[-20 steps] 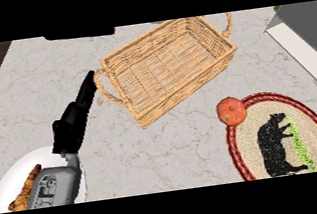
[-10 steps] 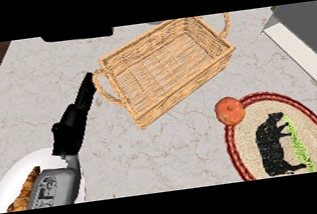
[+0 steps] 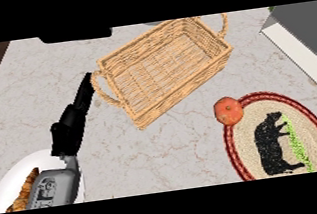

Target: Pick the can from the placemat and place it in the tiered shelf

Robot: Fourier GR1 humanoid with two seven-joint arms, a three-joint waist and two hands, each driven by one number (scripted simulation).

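Observation:
The can [image 3: 228,111] looks like a small orange-red round thing seen from above. It stands on the upper left rim of the oval woven placemat [image 3: 310,129], which has a red border, a black animal figure and a green stripe. My left hand [image 3: 75,117] lies far to the left of it over the counter, black fingers straight and pointing up toward the basket's left handle, holding nothing. A grey and white structure [image 3: 306,29], cut off at the upper right edge, may be the shelf. My right hand does not show.
A wicker basket [image 3: 164,68] with two handles stands between my left hand and the placemat. A white plate [image 3: 8,187] with a brown pastry sits at the lower left under my forearm. A dark object [image 3: 74,36] lies at the counter's far edge.
My left hand has shifted very slightly. The can, basket and placemat stay where they were.

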